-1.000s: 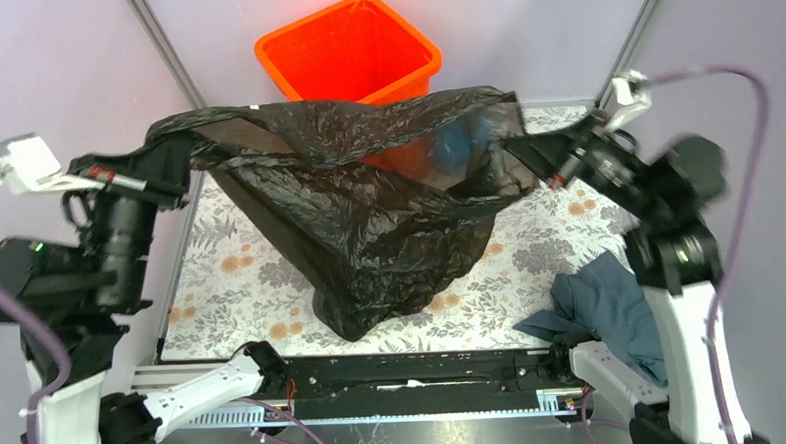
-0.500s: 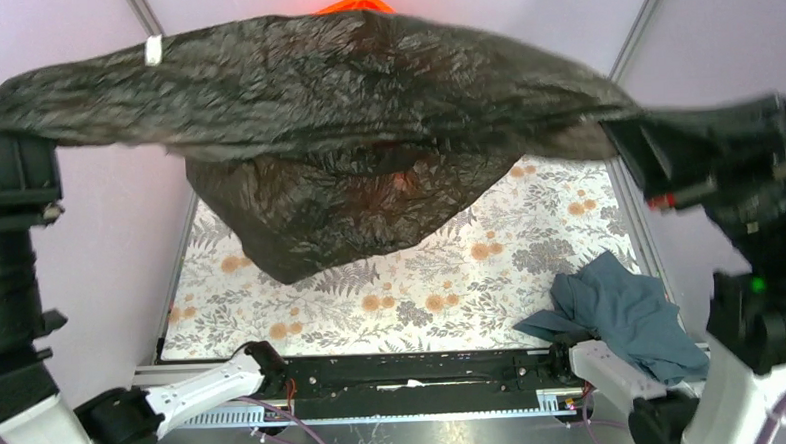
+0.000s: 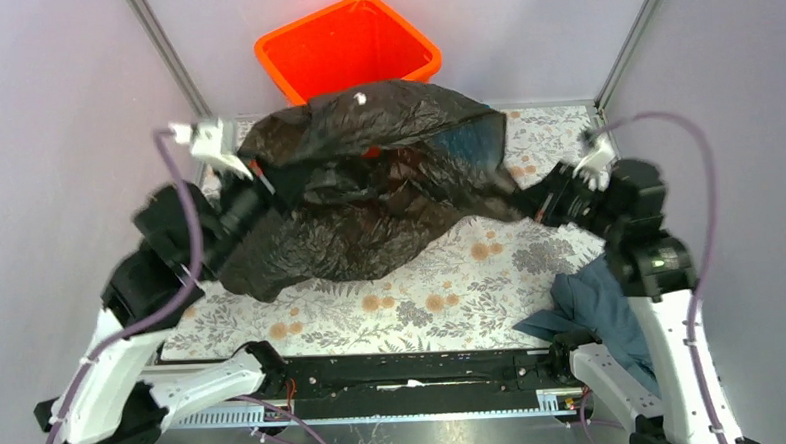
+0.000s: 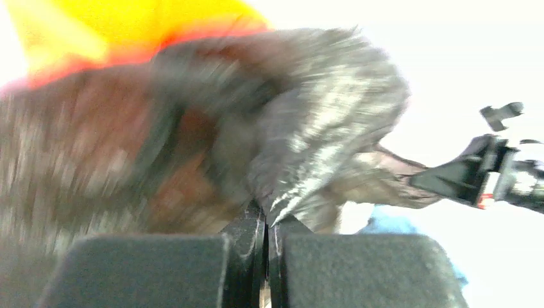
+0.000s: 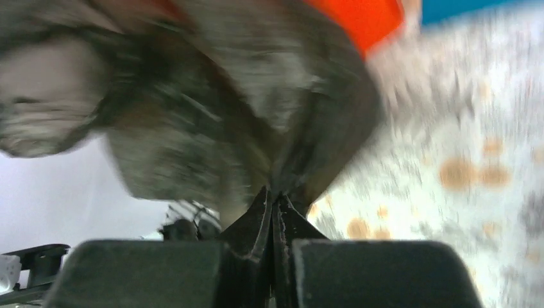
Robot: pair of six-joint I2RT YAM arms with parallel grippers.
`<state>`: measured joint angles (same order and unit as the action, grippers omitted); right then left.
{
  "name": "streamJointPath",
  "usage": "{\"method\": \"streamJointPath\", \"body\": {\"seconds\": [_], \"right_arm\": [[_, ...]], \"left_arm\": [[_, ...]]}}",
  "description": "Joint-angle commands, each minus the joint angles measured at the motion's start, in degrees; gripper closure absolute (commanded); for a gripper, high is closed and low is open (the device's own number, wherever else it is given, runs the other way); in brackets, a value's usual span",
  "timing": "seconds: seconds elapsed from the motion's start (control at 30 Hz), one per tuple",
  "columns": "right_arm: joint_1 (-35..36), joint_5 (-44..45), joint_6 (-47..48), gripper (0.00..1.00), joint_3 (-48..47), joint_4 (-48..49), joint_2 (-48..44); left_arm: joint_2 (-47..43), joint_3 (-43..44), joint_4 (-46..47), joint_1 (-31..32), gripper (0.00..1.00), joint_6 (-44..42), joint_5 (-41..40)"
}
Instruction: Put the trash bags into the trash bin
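We have brought both arms down from the high, wide stretch of a moment ago. Our left gripper (image 3: 255, 181) and right gripper (image 3: 530, 202) stay clamped tight on opposite ends of the trash bag (image 3: 385, 122). The bag now hangs in the air over the table, in front of the trash bin (image 3: 346, 49). None of it is inside yet.

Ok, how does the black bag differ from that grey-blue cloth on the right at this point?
The trash bag is glossy black film; the grey-blue cloth is matte fabric. The bag is held up between the left pincer and right pincer, both shut on it, near the trash bin; the cloth lies loose at the table's near right edge, gripped by neither. The bag spreads far wider than the cloth. Both are soft and crumpled.
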<state>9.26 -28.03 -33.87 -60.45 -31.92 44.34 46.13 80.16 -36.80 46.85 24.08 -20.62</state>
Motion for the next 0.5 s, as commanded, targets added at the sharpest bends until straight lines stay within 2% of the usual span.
{"method": "streamJointPath", "body": {"seconds": [0.0, 0.07, 0.1, 0.13, 0.17, 0.23, 0.3, 0.37, 0.47], "right_arm": [[0.1, 1.3, 7.2, 1.0, -31.1, 1.5, 5.1], [0.1, 2.1, 8.2, 1.0, -46.6, -0.2, 9.5], [0.1, 2.3, 8.4, 1.0, -53.3, 0.0, 11.0], [0.1, 2.4, 8.5, 1.0, -58.2, 0.6, 11.9], [0.1, 2.6, 8.3, 1.0, -61.1, 1.5, 12.3], [0.1, 3.0, 8.3, 1.0, -61.4, 3.9, 11.5], [0.1, 3.6, 8.3, 1.0, -56.5, 5.0, 9.5], [0.1, 4.1, 8.5, 1.0, -51.2, 4.7, 8.2], [0.1, 3.7, 8.1, 1.0, -46.4, 4.9, 7.2]], "left_arm": [[11.5, 34.2, 9.6, 0.0, 1.0, -3.7, 19.1], [20.1, 52.6, 11.1, 0.0, 1.0, -2.2, 28.2], [23.1, 59.1, 13.3, 0.0, 1.0, -1.0, 31.4], [24.9, 62.9, 15.9, 0.0, 1.0, 0.1, 32.8], [24.9, 63.1, 19.3, -0.1, 1.0, 0.4, 32.5], [20.5, 54.0, 26.8, -0.1, 1.0, -0.9, 28.7], [13.9, 41.2, 34.3, -0.1, 1.0, -2.0, 22.2], [11.8, 34.7, 34.0, -0.1, 1.0, -3.9, 17.5], [12.2, 32.1, 29.8, -0.1, 1.0, -4.6, 13.3]]}}
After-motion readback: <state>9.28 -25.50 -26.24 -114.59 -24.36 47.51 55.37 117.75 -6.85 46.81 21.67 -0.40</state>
